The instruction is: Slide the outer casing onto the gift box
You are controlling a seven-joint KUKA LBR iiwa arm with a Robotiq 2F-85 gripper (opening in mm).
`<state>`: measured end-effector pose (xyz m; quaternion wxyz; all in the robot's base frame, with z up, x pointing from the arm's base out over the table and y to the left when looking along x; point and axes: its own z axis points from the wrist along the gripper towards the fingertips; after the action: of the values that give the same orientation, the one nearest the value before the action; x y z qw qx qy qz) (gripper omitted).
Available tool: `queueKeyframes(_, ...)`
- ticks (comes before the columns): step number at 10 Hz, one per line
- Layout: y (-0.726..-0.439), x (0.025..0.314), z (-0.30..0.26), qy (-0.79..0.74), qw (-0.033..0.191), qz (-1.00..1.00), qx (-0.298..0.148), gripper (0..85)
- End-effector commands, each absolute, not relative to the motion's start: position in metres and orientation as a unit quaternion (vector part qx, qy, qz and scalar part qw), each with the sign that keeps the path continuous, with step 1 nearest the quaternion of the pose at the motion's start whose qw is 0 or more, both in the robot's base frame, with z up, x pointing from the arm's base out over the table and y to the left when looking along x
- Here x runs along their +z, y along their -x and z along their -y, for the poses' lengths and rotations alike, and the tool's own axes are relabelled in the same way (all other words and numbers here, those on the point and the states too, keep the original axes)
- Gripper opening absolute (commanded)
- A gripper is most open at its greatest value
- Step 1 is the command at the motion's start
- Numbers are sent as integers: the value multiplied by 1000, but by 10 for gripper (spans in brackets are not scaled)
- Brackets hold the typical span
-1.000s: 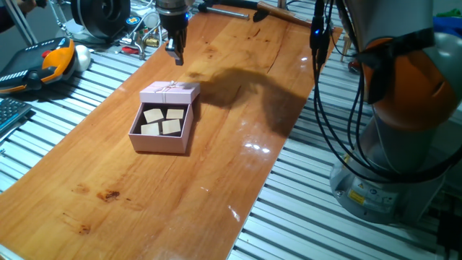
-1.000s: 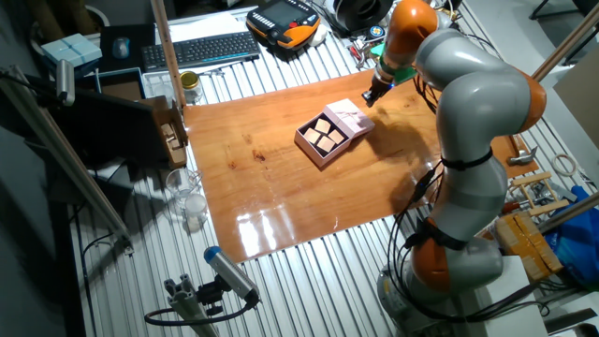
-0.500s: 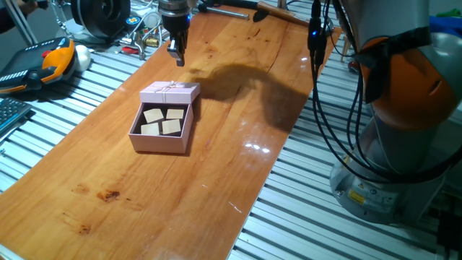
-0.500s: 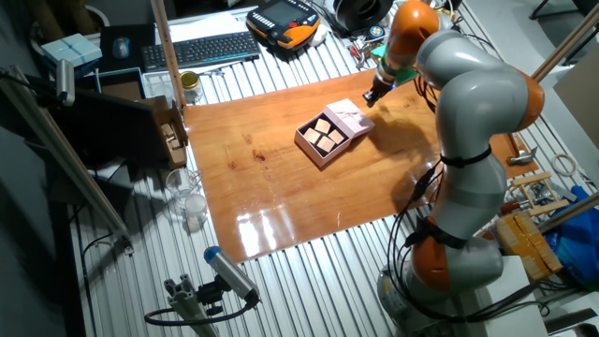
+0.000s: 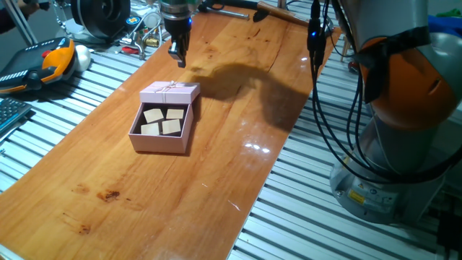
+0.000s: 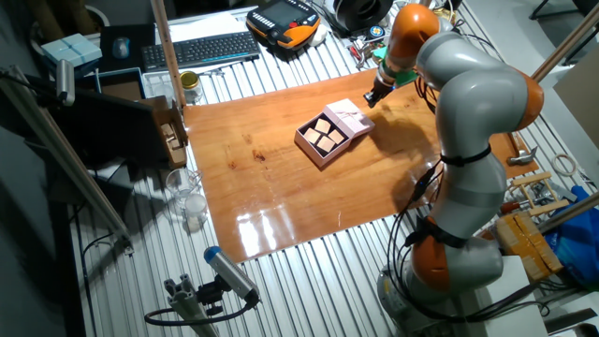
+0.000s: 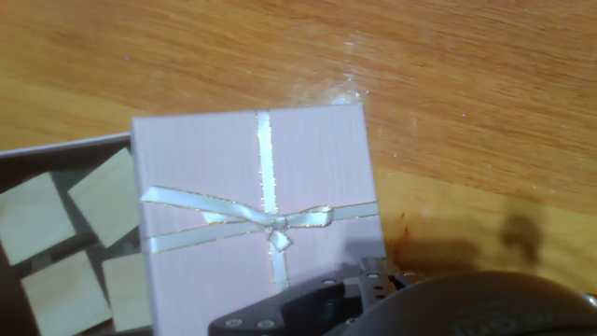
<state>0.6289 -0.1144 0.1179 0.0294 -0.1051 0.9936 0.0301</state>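
The outer casing [image 5: 170, 92], pale pink with a thin bow on top, lies on the wooden table and covers the far end of the gift box [image 5: 160, 124]. The gift box is a shallow pink tray with tan squares showing in its open part. The other fixed view shows the casing [image 6: 349, 116] on the tray's far end. My gripper [image 5: 176, 55] hangs above the table just beyond the casing, apart from it, its fingers together and holding nothing. In the hand view the bow-topped casing [image 7: 254, 201] fills the middle and the tray's squares [image 7: 56, 245] show at the left.
The wooden table [image 5: 216, 166] lies on a slatted metal bench. An orange and black pendant [image 5: 43, 63] and tools sit at the far left. A keyboard [image 6: 201, 49] lies past the table's far edge. The arm's base [image 5: 404, 108] stands at the right.
The gripper has shifted very slightly down and away from the casing. The casing and the gift box have not moved.
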Motion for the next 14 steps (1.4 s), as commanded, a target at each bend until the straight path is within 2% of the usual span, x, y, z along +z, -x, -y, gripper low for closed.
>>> queueKeyframes(1,-630,116,116,106,30,-993,30,0)
queueKeyframes(6,-633,104,118,102,37,-994,25,0)
queueKeyframes(8,-633,104,118,104,39,-993,36,0)
queueKeyframes(14,-633,104,118,80,10,-996,28,0)
